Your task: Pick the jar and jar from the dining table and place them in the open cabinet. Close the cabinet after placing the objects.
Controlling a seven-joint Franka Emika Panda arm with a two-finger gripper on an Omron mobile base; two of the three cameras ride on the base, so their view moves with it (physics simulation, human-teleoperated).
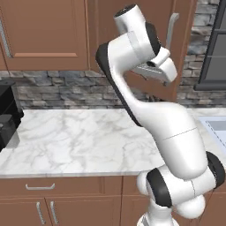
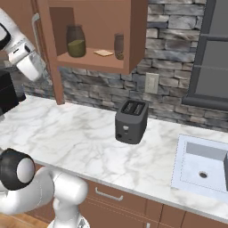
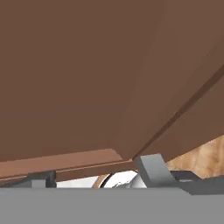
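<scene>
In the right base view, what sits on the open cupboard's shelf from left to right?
Taller clear glass jar with olive-green filling → small flat tan slice → shorter clear glass jar with brown contents, all on the reddish-brown wooden cupboard's shelf.

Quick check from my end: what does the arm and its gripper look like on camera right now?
The arm is glossy white, built of rounded, bulging segments with black bands at the joints. The gripper has two small dark grey finger tips. No cables or markings are visible.

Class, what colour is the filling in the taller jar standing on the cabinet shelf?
Olive green, filling the lower part of the taller jar; best seen in the right base view.
</scene>
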